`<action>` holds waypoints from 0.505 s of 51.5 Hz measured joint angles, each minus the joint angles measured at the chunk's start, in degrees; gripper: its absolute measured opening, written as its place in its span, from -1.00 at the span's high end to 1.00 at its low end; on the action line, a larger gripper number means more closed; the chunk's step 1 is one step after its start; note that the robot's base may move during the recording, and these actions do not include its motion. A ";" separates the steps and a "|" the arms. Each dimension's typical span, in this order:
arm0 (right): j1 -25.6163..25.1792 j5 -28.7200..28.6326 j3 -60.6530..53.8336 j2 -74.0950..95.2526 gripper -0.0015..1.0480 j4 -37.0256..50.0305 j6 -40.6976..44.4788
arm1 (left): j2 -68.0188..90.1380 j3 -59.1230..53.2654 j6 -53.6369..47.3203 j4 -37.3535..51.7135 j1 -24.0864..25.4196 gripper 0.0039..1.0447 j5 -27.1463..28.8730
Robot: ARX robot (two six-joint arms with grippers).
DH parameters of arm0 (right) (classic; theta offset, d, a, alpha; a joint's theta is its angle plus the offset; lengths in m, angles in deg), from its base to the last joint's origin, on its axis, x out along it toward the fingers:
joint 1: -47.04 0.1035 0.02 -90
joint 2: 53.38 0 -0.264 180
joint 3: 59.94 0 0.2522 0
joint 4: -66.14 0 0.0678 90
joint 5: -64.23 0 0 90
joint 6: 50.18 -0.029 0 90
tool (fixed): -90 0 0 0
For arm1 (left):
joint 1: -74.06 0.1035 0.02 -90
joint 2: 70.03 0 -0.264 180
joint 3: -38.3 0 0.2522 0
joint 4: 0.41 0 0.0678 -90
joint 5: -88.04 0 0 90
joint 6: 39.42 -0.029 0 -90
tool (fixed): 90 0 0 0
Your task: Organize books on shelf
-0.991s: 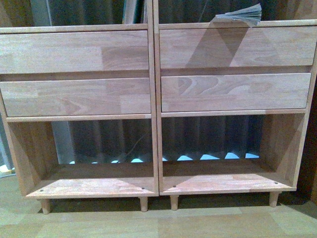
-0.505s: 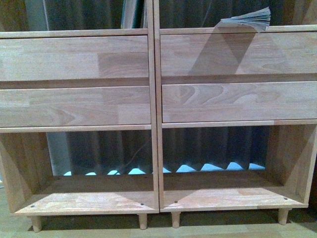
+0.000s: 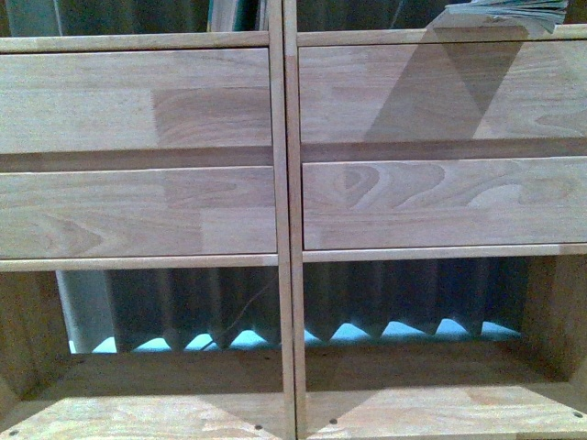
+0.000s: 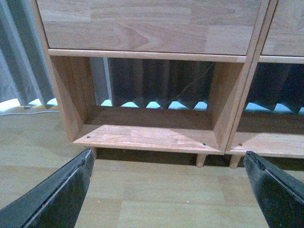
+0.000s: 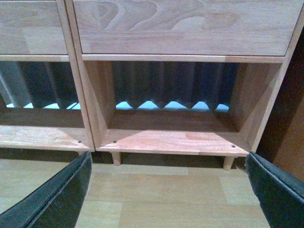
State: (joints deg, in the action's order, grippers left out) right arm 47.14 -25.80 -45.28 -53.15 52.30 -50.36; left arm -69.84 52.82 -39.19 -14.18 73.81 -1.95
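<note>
**A:** Pale fanned pages: one book (image 3: 509, 14) lies flat on the shelf (image 3: 284, 229), on the ledge above the right drawers (image 3: 440, 92), near its front edge.

**B:** And the arms?

**A:** Low, facing the bottom compartments. The left fingers (image 4: 57, 194) are spread wide and empty, and the right fingers (image 5: 52, 199) likewise.

**B:** What could go wrong?

**A:** I'd judge the loose book could splay or slide off if pinched by the pages alone. Reaching up from here could also clip a drawer front.

**B:** Anything unclear?

**A:** The frame cuts the book off, so its cover is unseen. Something upright at upper left may be books; I can't tell.
</note>
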 joint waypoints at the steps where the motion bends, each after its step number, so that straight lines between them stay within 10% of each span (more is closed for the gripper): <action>1: 0.00 0.00 0.00 0.00 -0.86 0.00 0.00 | 0.00 0.00 0.00 0.00 0.00 -0.86 0.00; 26: 0.00 0.00 0.00 0.00 -0.86 0.00 0.00 | 0.02 0.00 0.00 0.00 0.00 -0.86 0.00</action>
State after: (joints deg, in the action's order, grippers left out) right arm 47.14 -25.80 -45.28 -53.15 52.30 -50.36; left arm -69.82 52.82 -39.19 -14.18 73.81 -1.95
